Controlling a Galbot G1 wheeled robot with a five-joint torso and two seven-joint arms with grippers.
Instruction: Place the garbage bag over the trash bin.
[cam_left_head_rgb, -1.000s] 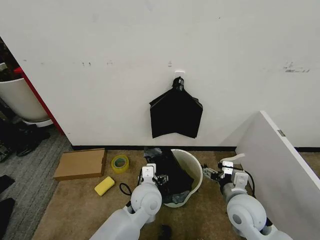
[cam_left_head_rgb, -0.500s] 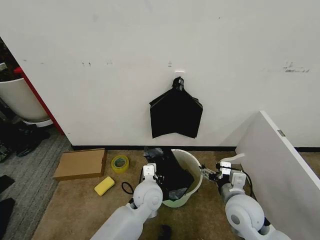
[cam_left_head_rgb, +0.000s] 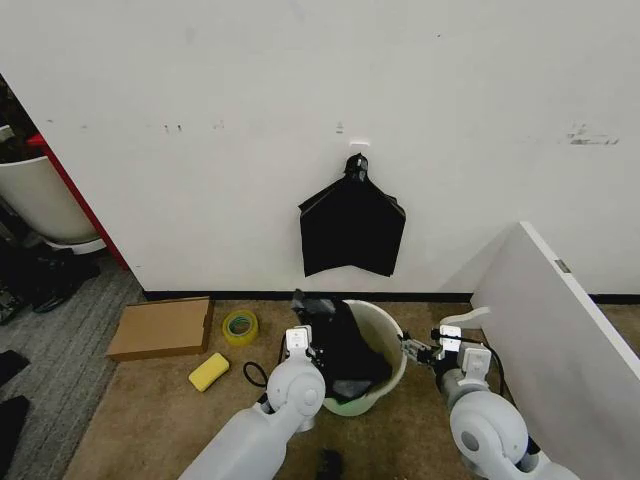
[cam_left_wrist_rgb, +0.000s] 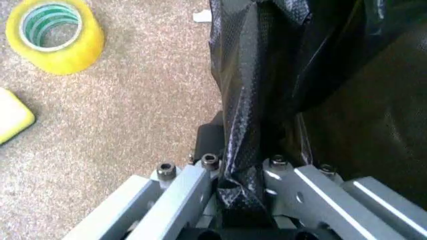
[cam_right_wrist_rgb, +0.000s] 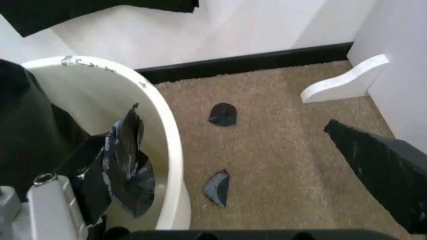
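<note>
The trash bin (cam_left_head_rgb: 383, 330) stands on the tan carpet (cam_left_head_rgb: 150, 400) near the white wall (cam_left_head_rgb: 300, 120), tilted, between the two arms. The garbage bag (cam_left_head_rgb: 340, 345) is bunched over the bin's left rim and hangs down inside it, a loose crinkled black mass with a peak rising above the rim on the far left side.

The left end effector (cam_left_head_rgb: 312, 352) sits at the bin's left edge, right against the bag. In the left wrist view its two metal fingers (cam_left_wrist_rgb: 193, 187) are closed on a twisted fold of the garbage bag (cam_left_wrist_rgb: 250, 125), which runs straight out from between them toward the bin.

The right end effector (cam_left_head_rgb: 413, 349) is at the bin's right rim. In the right wrist view a black-wrapped fingertip shows over the trash bin (cam_right_wrist_rgb: 167, 145) just beside a silver part of the end effector at the frame's corner; its fingers are open.

On the carpet left of the bin lie a yellow tape roll (cam_left_head_rgb: 240, 327), a yellow sponge (cam_left_head_rgb: 209, 372) nearer the robot, and a flat cardboard box (cam_left_head_rgb: 162, 328) farther left. On the wall above the bin hangs a flat bunch of black bags (cam_left_head_rgb: 352, 230). A white panel (cam_left_head_rgb: 560, 330) leans on the right. Two small black scraps (cam_right_wrist_rgb: 222, 114) lie on the carpet right of the bin.
</note>
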